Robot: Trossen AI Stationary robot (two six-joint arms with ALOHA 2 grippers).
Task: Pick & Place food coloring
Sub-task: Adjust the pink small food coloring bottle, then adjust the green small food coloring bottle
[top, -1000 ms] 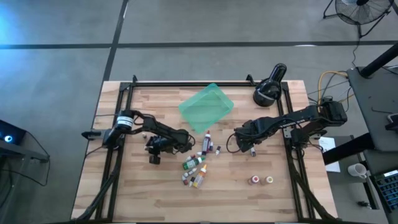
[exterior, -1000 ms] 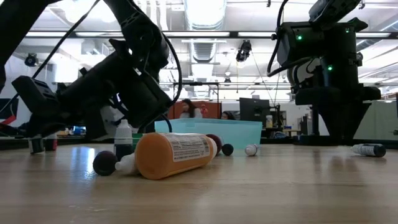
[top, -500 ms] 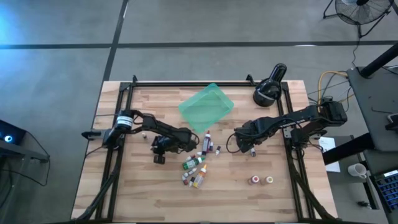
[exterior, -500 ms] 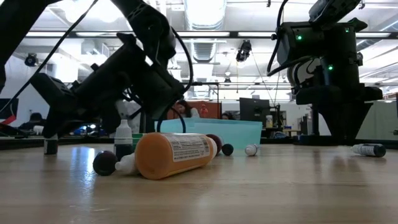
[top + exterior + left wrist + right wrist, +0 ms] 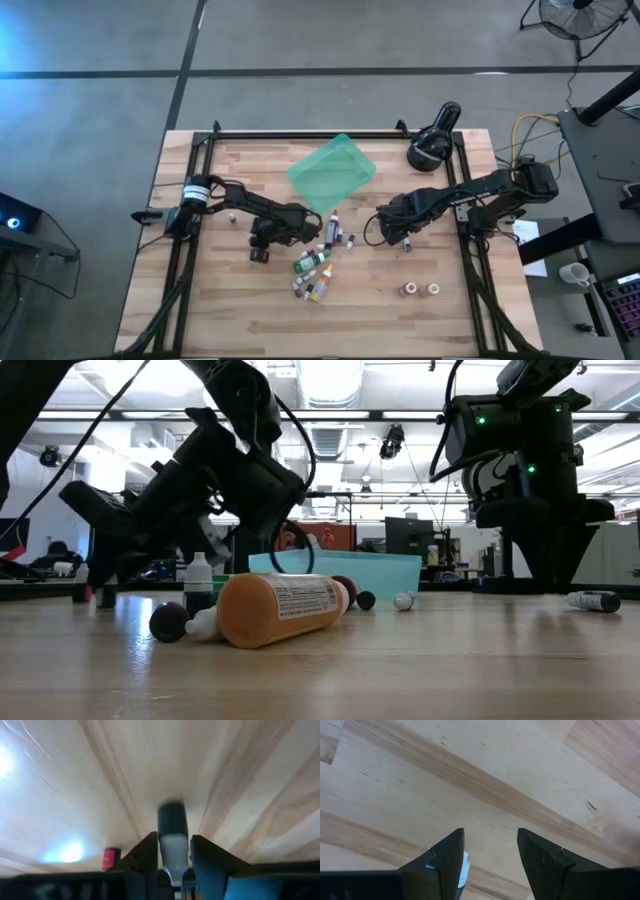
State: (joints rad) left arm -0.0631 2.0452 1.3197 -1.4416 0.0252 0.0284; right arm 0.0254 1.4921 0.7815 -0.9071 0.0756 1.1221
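Pale wood desk, workshop behind. Left gripper pinches a bottle, seemingly pointing desk-ward; right gripper gapes.

wooden table, teal tray, black lamp, scattered food coloring bottles; two bottles apart

Robotics lab/workshop: concrete floor, exposed ceiling ducts, monitors, floor fan.

Bottle cluster crowds the bench centre, between both arms; bare wood lies along the front edge.
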